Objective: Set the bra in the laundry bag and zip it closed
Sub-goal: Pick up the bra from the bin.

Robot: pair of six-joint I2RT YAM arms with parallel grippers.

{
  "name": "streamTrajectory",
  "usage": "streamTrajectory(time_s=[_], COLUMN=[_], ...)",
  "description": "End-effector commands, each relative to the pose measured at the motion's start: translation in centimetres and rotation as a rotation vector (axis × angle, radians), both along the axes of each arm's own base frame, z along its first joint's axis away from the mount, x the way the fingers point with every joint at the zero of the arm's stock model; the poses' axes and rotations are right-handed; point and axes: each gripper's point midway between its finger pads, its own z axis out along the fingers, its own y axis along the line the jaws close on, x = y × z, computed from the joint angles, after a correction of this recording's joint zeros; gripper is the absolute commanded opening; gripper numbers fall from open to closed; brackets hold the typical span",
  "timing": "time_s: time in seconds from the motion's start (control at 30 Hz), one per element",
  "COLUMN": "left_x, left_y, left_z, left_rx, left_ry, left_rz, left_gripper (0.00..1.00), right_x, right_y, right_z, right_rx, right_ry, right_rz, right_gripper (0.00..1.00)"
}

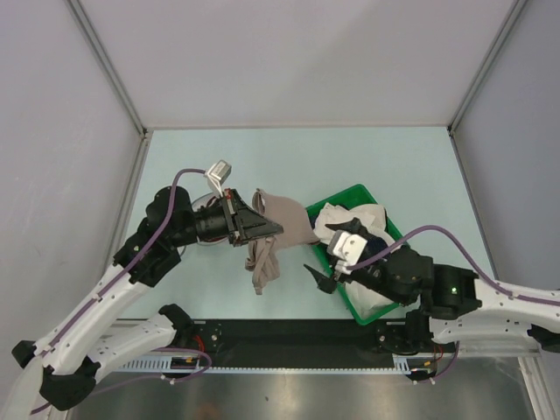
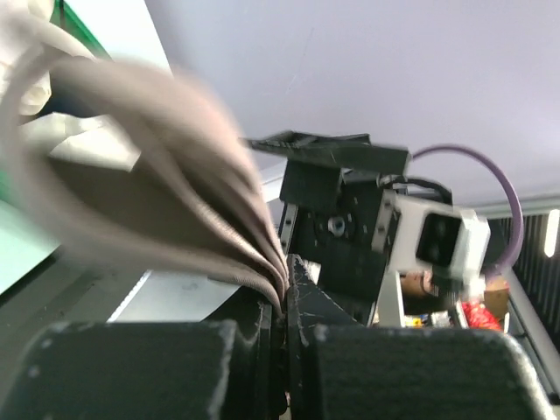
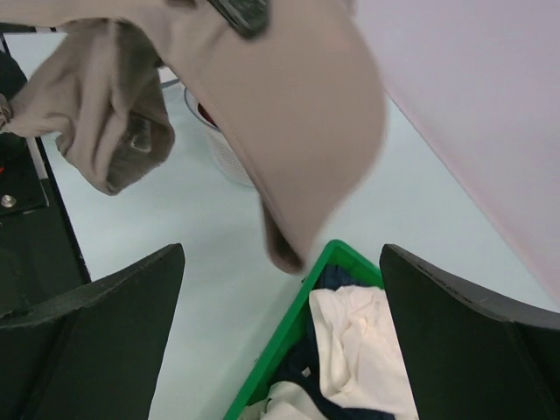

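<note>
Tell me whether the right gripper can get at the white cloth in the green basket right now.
Probably yes. The right gripper hangs open above the green basket, with the white cloth uncovered just below it. The beige garment held by the left gripper hangs farther ahead, not between them.

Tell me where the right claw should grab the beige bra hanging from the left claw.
Probably the drooping cup edge of the beige bra nearest the green basket, approached from the basket side. The left claw is shut on the opposite end, so this thin edge hangs free in front of the open right claw.
</note>
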Motion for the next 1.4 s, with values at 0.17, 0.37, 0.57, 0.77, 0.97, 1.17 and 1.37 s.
streamTrajectory(time_s=[0.17,0.37,0.57,0.77,0.97,1.17,1.37], left_x=[0.0,-0.3,-0.4,-0.1,0.8,1.3,0.9], left_y=[0.3,0.2,0.1,0.1,0.1,0.3,1.3], left_z=[0.3,-0.1,-0.6,-0.9,-2.6,-3.5,-3.0], left_rx=[-0.108,-0.121,-0.127,-0.110,-0.028,0.052,0.106], left_ry=[0.148,0.177,0.192,0.123,0.034,-0.057,-0.153], left_rz=[0.035,0.024,0.011,-0.004,-0.002,0.008,0.017], left_gripper=[0.00,0.00,0.00,0.00,0.14,0.47,0.64], right_x=[1.1,3.3,4.1,3.5,2.3,1.0,0.0], right_y=[4.6,5.2,5.9,6.3,6.4,5.8,5.2], right_z=[3.7,4.4,3.5,2.7,2.1,2.3,1.3], right_rx=[0.045,0.059,0.077,0.103,0.125,0.156,0.192], right_ry=[-0.242,-0.319,-0.330,-0.258,-0.169,-0.075,0.063], right_rz=[-0.020,-0.137,-0.114,-0.048,0.017,0.085,0.133], right_gripper=[1.00,1.00,0.76,0.26,0.00,0.00,0.00])
